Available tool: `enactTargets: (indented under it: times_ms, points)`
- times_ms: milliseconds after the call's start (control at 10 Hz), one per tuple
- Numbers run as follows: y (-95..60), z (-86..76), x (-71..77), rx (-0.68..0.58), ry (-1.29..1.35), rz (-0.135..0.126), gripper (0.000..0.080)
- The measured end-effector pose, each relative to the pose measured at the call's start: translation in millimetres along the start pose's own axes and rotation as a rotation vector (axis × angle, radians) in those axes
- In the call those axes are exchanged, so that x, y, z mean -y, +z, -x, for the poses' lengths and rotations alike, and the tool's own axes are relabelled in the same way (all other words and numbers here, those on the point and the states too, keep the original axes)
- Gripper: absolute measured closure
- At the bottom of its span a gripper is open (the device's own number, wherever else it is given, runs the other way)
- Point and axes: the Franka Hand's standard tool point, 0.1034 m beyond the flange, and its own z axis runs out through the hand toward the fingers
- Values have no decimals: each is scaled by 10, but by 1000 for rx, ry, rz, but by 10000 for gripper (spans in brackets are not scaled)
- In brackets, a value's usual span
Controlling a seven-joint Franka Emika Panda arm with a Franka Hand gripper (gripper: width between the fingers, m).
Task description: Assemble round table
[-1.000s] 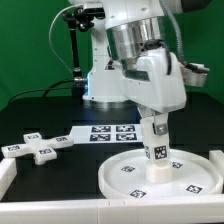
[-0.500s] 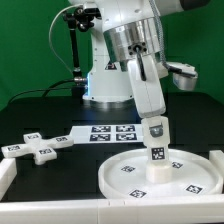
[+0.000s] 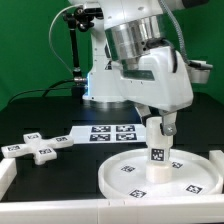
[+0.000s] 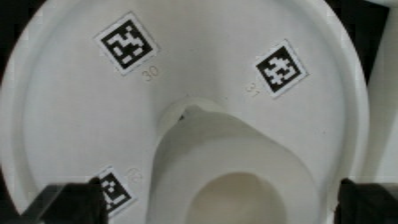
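From the exterior view I see the round disc [image 3: 112, 178] lying flat at the table's front on that view's right. The cross-shaped piece [image 3: 40, 147] sits well apart to the left, and the leg [image 3: 157, 158] stands upright at the disc's centre, directly under the gripper [image 3: 158, 128]. The wrist view shows me the dark fingertips [image 4: 71, 200] on either side of the leg's top, spread wide and no longer clamped on it.

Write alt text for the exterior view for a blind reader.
The robot's gripper has let go of the short leg, which stands upright at the centre of the round disc. A cross-shaped piece lies on the exterior view's left, the marker board beyond the disc.
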Motion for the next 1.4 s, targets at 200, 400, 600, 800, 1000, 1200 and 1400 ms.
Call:
enactTargets:
  times_ms: [200, 400, 600, 800, 1000, 1200, 1400]
  points:
    - [0, 0, 0, 0, -112, 0, 150]
    - [-7, 18, -13, -1, -377, 30, 150]
    - [-21, 27, 25, -13, -672, 68, 150]
    - [-12, 13, 46, -9, -893, 75, 150]
    - [-9, 3, 37, -3, -1043, 78, 150]
    - [-8, 0, 35, 2, -1203, 82, 150]
    - [1, 41, 40, 8, -1507, 133, 150]
